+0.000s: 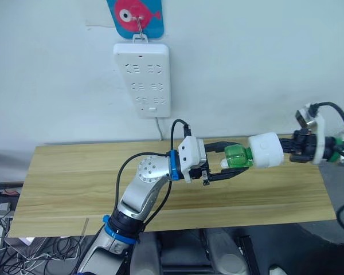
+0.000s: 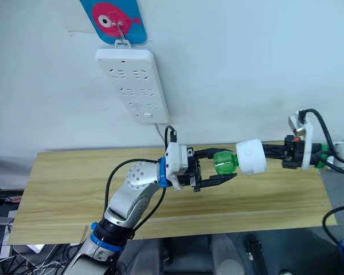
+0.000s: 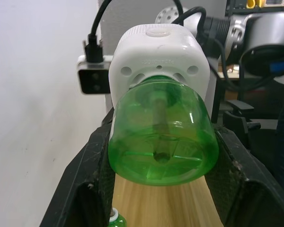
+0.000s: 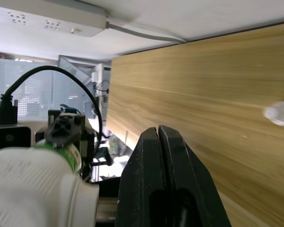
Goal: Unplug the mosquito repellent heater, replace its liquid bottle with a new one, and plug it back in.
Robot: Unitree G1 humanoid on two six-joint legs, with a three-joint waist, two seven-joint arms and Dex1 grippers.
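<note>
The white mosquito repellent heater [image 1: 266, 150] hangs in the air over the right half of the wooden table [image 1: 74, 177]. My right gripper [image 1: 288, 152] is beside it at the right, shut on nothing. Its liquid bottle [image 1: 239, 156], translucent green, sticks out of the heater toward the left. My left gripper [image 1: 235, 158] is shut on that bottle, one black finger [image 3: 92, 179] on each side. In the left wrist view the wick shows through the bottle [image 3: 161, 137], running into the heater [image 3: 158, 52]. The new one [image 3: 114, 220], green with a whitish cap, peeks out below the held bottle, down on the table.
A long white power strip [image 1: 142, 77] hangs on the wall above the table's back edge, under a blue and pink fish picture [image 1: 135, 14]. Its cord drops behind the table. Cables lie on the floor at the left.
</note>
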